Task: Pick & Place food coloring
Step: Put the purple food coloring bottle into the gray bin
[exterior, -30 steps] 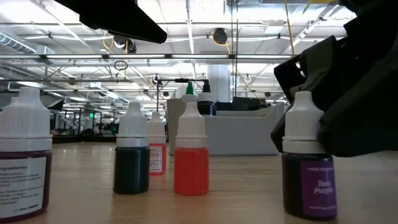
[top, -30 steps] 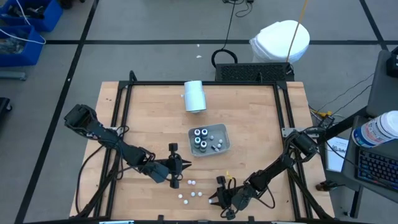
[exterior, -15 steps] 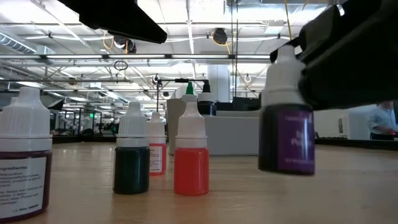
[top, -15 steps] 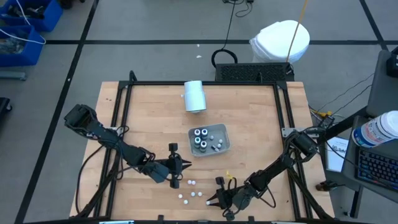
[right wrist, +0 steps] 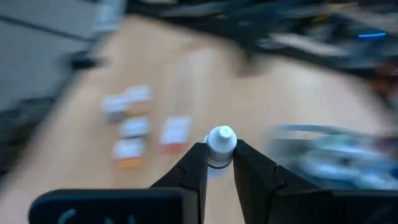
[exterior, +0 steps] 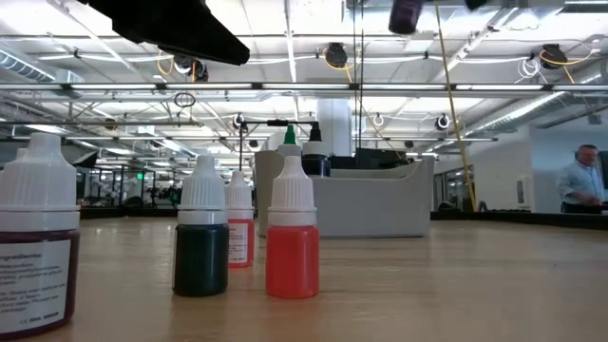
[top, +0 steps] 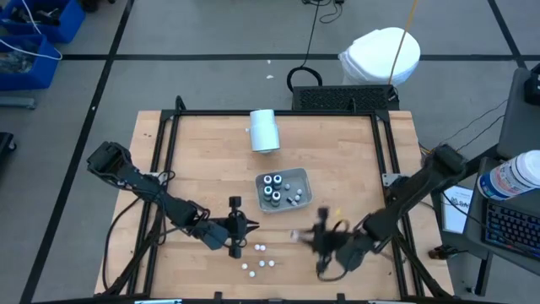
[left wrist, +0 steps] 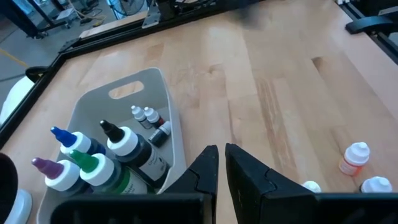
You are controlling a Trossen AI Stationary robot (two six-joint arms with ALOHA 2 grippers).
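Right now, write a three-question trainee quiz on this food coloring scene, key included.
1. True or false: the right gripper is shut on a small bottle.
2. Where is the left gripper? A) inside the grey tray B) over the table beside loose bottles C) on the white cylinder
3. Fill in: in the low view, the nearest upright bottle holds ___ liquid.

Key: 1 true; 2 B; 3 dark purple.

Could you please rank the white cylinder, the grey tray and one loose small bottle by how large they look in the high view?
1. Grey tray, the widest footprint.
2. White cylinder, clearly smaller than the tray.
3. Small bottle, only a white dot on the table.

All three rest on the same tabletop, so nearness to the camera hardly affects the order.
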